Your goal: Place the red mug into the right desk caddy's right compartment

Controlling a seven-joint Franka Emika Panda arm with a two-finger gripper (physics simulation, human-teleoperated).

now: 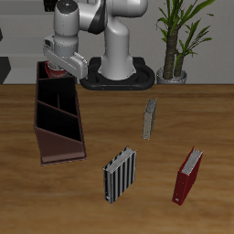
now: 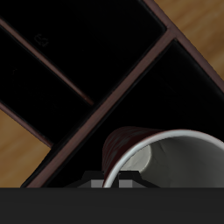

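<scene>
The right desk caddy (image 1: 43, 137) is a long dark maroon box lying lengthwise on the table, split by slanted partitions. My gripper (image 1: 57, 64) hangs over its end cell (image 1: 48, 82) nearest the robot base, shut on the red mug (image 1: 52, 68). Only a bit of red shows under the fingers there. In the wrist view the red mug (image 2: 125, 144) is very close, its pale rim and grey inside facing the camera. It sits above a dark cell of the caddy (image 2: 96, 109) bounded by a slanted partition. My fingers barely show in that view.
A thin grey book (image 1: 150, 119) stands mid-table. A black-and-white striped book (image 1: 120, 175) and a red book (image 1: 188, 175) stand nearer the front edge. The robot base (image 1: 117, 66) and a potted plant (image 1: 178, 41) are at the back.
</scene>
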